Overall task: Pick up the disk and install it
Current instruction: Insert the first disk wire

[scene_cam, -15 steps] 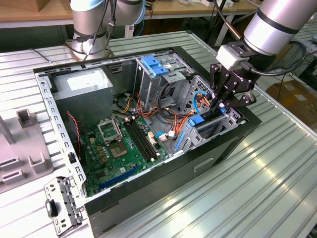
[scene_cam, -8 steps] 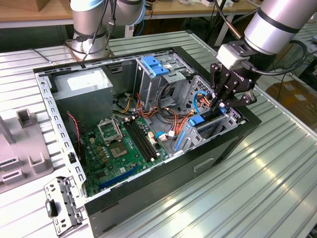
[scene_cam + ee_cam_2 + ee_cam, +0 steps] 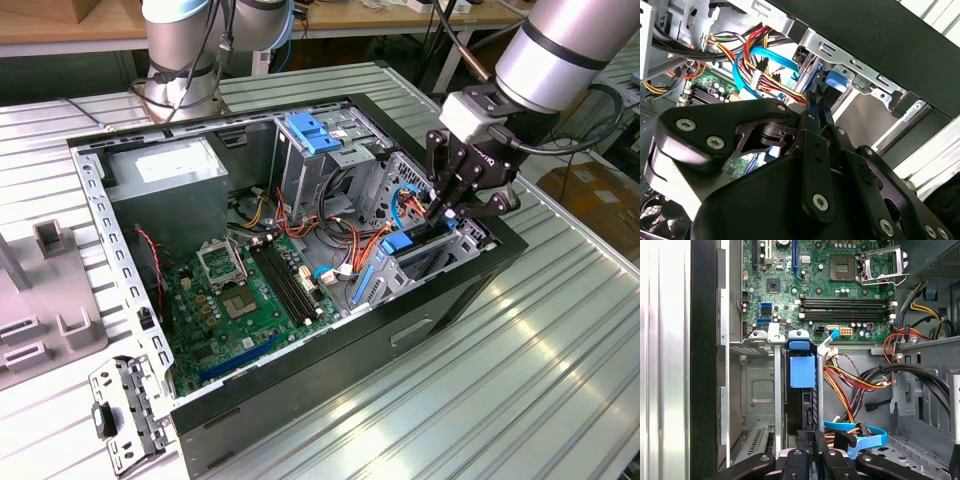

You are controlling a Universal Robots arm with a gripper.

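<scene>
1. While the open computer case (image 3: pixel 300 380) lies on the ribbed desk (image 3: pixel 560 380), the hand (image 3: pixel 447 213) reaches into its drive cage corner, at the exterior view's right.
2. Hand closed on the disk (image 3: pixel 799 410); fingers (image 3: pixel 805 447) pinch its dark edge.
3. Disk stands on edge in the case's metal bay (image 3: pixel 757 390), blue carrier tab (image 3: pixel 802 371) facing the motherboard (image 3: pixel 840 285).
4. Blue data cable (image 3: pixel 865 437) and bundled wires (image 3: pixel 850 380) lie just beside the bay, inside the case.

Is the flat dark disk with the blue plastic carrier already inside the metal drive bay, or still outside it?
Inside. In the first wrist view the dark disk in its blue plastic carrier stands on edge between the metal drive bay's rails, with the gripper at its end.
</scene>
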